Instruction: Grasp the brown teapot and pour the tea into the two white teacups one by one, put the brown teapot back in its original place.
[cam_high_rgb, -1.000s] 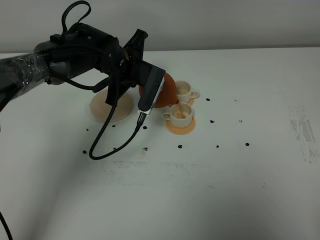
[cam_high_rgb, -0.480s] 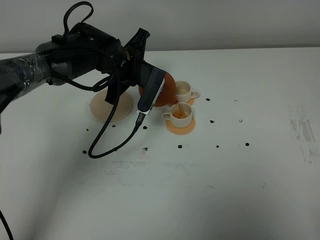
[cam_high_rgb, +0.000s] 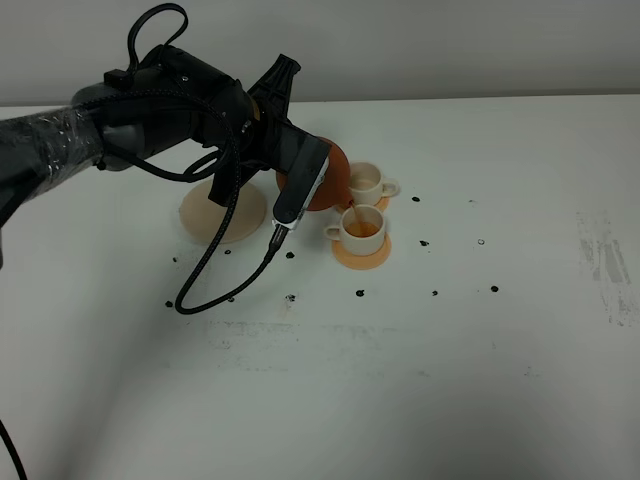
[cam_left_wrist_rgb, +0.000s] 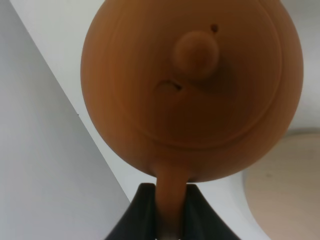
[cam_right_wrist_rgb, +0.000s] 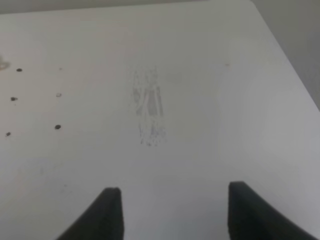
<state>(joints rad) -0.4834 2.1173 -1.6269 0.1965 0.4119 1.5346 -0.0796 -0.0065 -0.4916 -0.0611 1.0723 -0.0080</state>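
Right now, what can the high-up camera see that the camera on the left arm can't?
Only the high camera shows the two white teacups on their orange coasters, the nearer cup with brown tea in it, and little black dots on the table. Only the left wrist camera shows the lid knob up close and the left gripper pinching the handle. Both show the brown teapot and the beige saucer.
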